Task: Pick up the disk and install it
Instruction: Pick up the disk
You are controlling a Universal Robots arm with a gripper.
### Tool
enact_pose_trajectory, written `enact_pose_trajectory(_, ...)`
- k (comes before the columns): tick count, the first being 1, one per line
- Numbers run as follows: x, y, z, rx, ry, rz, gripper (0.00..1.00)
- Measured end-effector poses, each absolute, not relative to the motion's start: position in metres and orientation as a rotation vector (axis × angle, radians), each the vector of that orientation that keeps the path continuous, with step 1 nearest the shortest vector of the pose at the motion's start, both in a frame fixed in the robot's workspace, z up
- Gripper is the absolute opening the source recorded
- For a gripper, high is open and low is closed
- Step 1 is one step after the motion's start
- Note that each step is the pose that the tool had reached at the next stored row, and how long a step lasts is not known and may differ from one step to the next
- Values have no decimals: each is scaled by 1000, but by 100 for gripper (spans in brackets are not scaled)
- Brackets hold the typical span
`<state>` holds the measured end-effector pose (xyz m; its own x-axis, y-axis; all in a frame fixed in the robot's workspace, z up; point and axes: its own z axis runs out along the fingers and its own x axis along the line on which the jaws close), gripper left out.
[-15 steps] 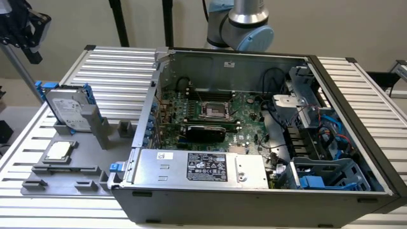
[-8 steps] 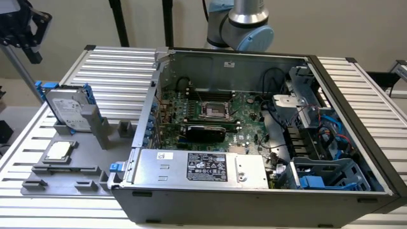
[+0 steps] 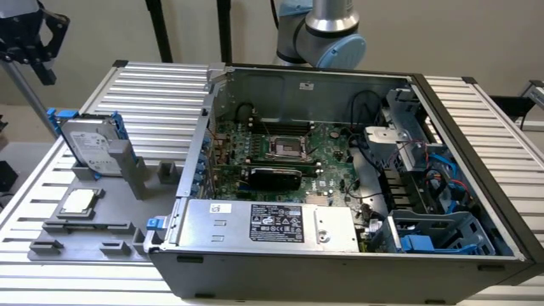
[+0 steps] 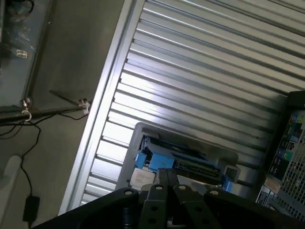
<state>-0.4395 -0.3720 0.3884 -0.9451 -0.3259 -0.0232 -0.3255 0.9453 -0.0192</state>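
End effector (image 4: 167, 187) recorded shut, nothing held. In the exterior view, hard drive (image 3: 88, 145) is seen on edge, at 5 o'clock from it, well apart.

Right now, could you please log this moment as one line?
gripper shut, empty, clear of disk | disk upright in grey holder | computer case open

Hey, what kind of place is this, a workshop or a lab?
Probably a robotics lab bench set up for computer assembly. An open computer case with its motherboard bare sits on a ribbed aluminium table, a disk stands in a grey fixture beside it, and a robot arm rises behind.
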Motion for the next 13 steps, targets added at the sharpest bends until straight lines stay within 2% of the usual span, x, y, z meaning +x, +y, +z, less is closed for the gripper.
enact_pose_trajectory(13,-440,-372,388,-871,2990,-19,11)
